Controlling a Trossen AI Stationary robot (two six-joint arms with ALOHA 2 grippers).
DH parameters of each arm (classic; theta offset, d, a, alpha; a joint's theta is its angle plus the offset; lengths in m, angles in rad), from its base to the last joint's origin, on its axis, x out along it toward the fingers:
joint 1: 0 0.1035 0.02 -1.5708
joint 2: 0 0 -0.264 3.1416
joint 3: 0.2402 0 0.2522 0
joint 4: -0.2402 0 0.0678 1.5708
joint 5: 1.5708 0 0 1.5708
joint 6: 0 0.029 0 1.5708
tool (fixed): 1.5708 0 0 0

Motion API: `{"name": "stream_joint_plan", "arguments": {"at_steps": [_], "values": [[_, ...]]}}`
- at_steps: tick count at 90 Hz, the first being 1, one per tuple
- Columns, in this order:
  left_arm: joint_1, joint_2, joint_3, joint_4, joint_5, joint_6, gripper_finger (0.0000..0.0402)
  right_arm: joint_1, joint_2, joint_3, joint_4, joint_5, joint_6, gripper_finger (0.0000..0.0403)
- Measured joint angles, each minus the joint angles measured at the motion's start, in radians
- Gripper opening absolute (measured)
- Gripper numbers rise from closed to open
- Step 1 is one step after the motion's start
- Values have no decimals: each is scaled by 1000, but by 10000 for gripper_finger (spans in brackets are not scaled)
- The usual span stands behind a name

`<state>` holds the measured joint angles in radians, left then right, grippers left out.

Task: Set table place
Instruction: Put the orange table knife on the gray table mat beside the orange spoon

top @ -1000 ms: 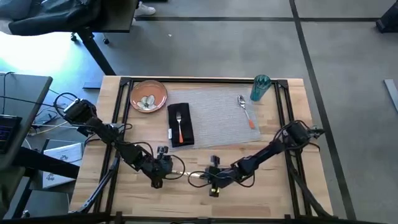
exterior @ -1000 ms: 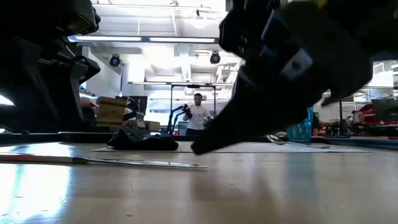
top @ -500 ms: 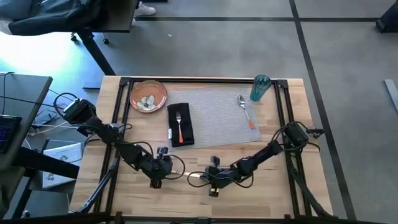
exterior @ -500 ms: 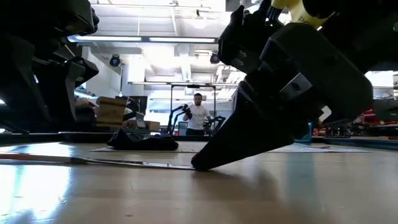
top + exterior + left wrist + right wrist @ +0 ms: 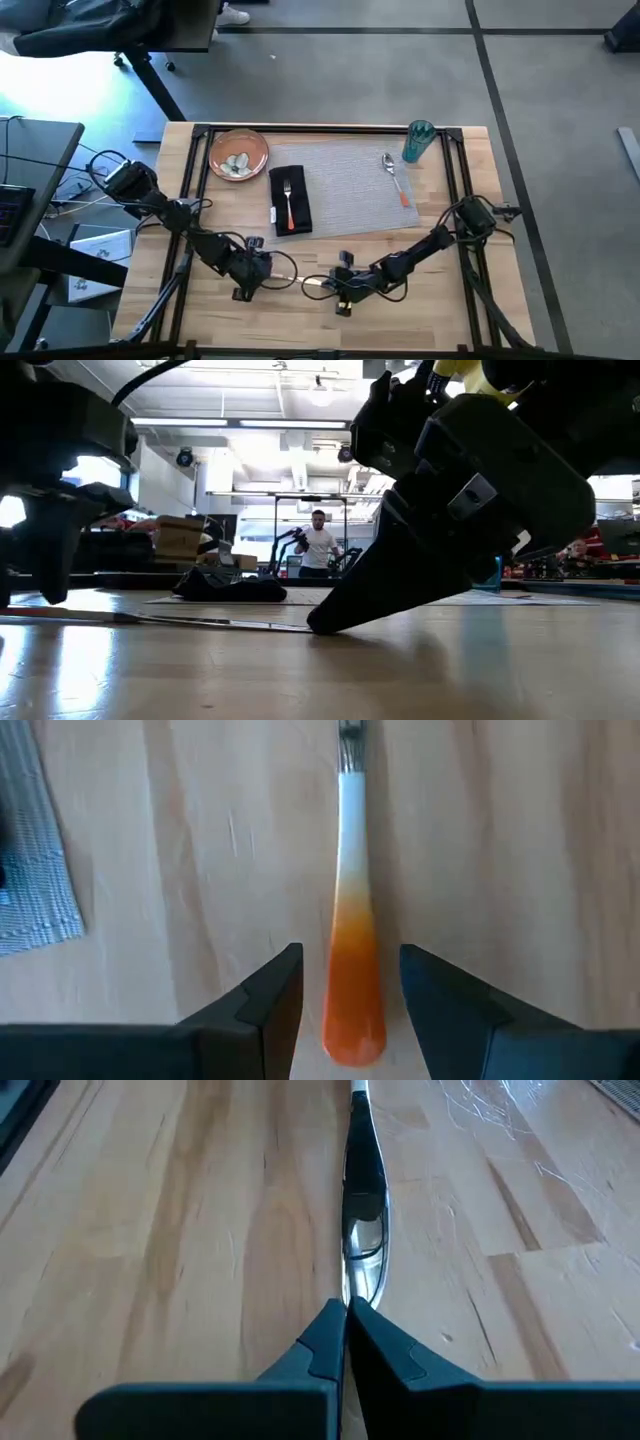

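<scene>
A knife (image 5: 300, 283) with an orange handle (image 5: 353, 960) lies flat on the table (image 5: 420, 300) near its front edge, between my two grippers. My left gripper (image 5: 350, 955) is open at the handle's free end, one finger on either side, apart from it. My right gripper (image 5: 346, 1312) is shut at the blade's tip (image 5: 362, 1250). Farther back lies the grey placemat (image 5: 350, 185), with a black napkin (image 5: 290, 222) and a fork (image 5: 288, 200) on it, a spoon (image 5: 395, 178), a teal cup (image 5: 418, 140) and an orange-brown plate (image 5: 238, 154). My right gripper has nothing between its two shut fingers. The fingers (image 5: 330, 618) slant down from the table's right side, along the knife, their ends at the tabletop. The knife lies flat on the table.
The black rail frame (image 5: 190, 190) runs along the table's edges. Bare wood lies between the knife and the placemat's near edge. In the low view a person (image 5: 318, 545) stands far back in the room.
My left gripper has drawn back toward the table's left edge and come down closer to the tabletop. My right gripper has come down until its fingertips are at the table by the blade's tip. The knife has stayed flat.
</scene>
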<state>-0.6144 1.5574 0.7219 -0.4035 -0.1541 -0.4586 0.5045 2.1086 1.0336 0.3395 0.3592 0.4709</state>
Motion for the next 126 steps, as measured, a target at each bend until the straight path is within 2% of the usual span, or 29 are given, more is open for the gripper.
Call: {"name": "stream_joint_plan", "arguments": {"at_steps": [18,25,33,45,50,76,126], "values": [[-1,-7,-84,92,-8,-20,148,0,1,0,1,1,-3,0],[-1,-9,-104,118,-16,-11,136,0,1,0,2,2,-1,0],[-1,-9,-114,122,-27,10,103,0,1,0,2,3,-4,0],[-4,-8,-124,146,-39,25,25,0,1,0,1,5,-6,0],[-3,-8,-132,171,-38,26,9,2,1,-1,1,6,-6,0],[-14,0,-117,213,-73,15,0,1,-7,-2,18,5,-8,0],[-12,2,37,63,-150,81,0,-1,-119,-2,25,4,-53,0]]}}
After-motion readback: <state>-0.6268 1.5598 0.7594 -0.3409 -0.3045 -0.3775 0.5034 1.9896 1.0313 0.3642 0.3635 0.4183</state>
